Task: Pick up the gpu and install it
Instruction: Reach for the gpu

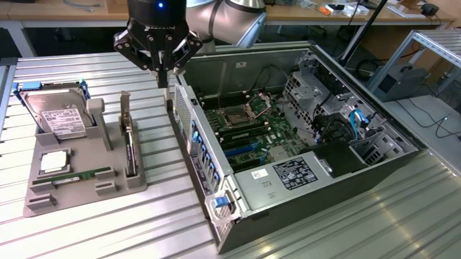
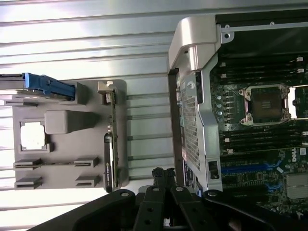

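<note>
The gpu (image 1: 129,143) stands on its edge in a slot of the grey holder (image 1: 115,189), silver bracket at the far end. In the wrist view the gpu (image 2: 111,144) is a thin dark strip seen edge-on. My gripper (image 1: 163,85) hangs shut and holds nothing. It is above the strip of table between the holder and the open computer case (image 1: 216,208), to the right of the gpu. The wrist view has my gripper (image 2: 163,175) with its fingers pressed together, beside the case's perforated rear wall (image 2: 192,125).
The holder also carries a silver hard drive (image 1: 61,116), a CPU chip (image 1: 54,162) and a green memory stick (image 1: 79,175). Inside the case lie the motherboard (image 1: 249,127) with blue slots, cables and a power supply (image 1: 292,172). Ribbed metal table (image 1: 129,226) all around.
</note>
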